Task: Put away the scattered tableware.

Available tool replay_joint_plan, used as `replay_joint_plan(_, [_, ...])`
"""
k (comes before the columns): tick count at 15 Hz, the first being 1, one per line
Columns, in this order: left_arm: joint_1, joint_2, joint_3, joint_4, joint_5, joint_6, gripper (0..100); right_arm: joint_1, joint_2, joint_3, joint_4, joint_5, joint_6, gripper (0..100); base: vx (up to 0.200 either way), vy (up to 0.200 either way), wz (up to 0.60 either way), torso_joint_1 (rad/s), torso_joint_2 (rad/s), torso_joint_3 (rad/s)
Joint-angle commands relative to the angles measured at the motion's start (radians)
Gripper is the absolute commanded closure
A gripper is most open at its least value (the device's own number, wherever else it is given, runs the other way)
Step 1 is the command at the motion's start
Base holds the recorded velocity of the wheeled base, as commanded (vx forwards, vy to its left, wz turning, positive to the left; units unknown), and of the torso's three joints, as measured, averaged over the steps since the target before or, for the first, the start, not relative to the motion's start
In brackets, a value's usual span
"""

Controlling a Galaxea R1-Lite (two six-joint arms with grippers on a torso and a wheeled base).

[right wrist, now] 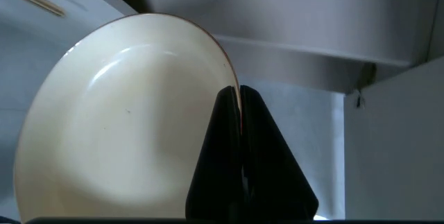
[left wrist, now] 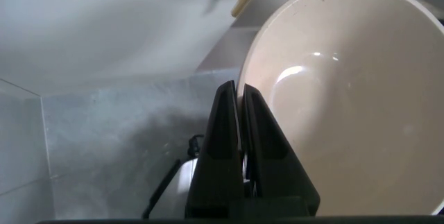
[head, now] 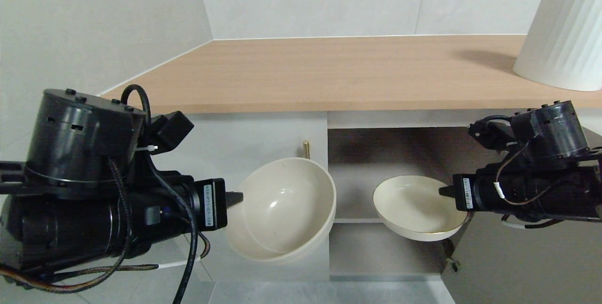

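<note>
Bowl rim in L jaws; dish rim in R jaws

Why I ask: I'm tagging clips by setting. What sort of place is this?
Likely a kitchen: a wooden countertop over an open white cabinet, with the left gripper holding a deep bowl and the right gripper a shallow bowl.

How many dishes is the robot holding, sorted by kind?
Deep bowl: 1, held by the left gripper
Shallow bowl with a gold rim: 1, held by the right gripper
Total: 2
</note>
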Motion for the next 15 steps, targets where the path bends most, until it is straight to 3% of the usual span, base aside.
replay_joint_plan(1, [0.0, 0.002, 0.0, 0.0, 0.0, 0.0, 100, 0.0, 0.033, 0.005, -0.015, -0.004, 0.0, 100, 0.0, 0.0, 0.0, -0.012, 0.03, 0.056])
replay_joint_plan(7, [0.0, 0.006, 0.001, 0.0, 0.0, 0.0, 100, 0.009, 0.245, 0.007, -0.087, -0.013, 0.001, 100, 0.0, 0.0, 0.0, 0.0, 0.0, 0.0])
replay_joint_plan(15, [-0.007, 0.012, 0.003, 0.0, 0.0, 0.0, 100, -0.014, 0.622, -0.008, -0.524, -0.202, 0.055, 100, 0.0, 0.0, 0.0, 0.0, 0.0, 0.0])
